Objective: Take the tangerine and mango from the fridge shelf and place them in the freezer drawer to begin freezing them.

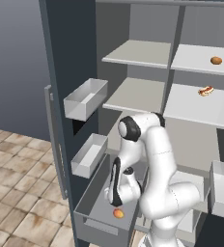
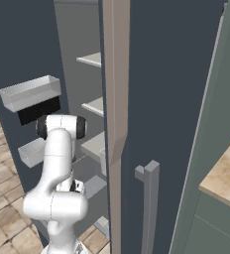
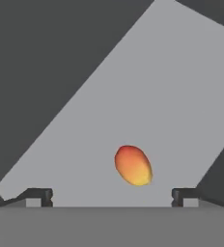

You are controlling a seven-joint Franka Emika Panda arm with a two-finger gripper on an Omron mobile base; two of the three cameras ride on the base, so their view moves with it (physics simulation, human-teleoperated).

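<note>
We see the gripper [image 3: 112,197] with jaws spread wide, holding nothing. The mango [image 3: 133,165] lies on the freezer drawer [image 1: 92,200] floor. The tangerine [image 1: 216,60] sits on an upper shelf [image 1: 196,58].

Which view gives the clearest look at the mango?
The hand view: the mango lies large and unobstructed on the freezer drawer floor. The left base view shows it small, beside the arm.

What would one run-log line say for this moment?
gripper: open, over drawer | yellow-orange oval mango: lying free in grey freezer drawer | dull-orange round tangerine: on fridge shelf
</note>
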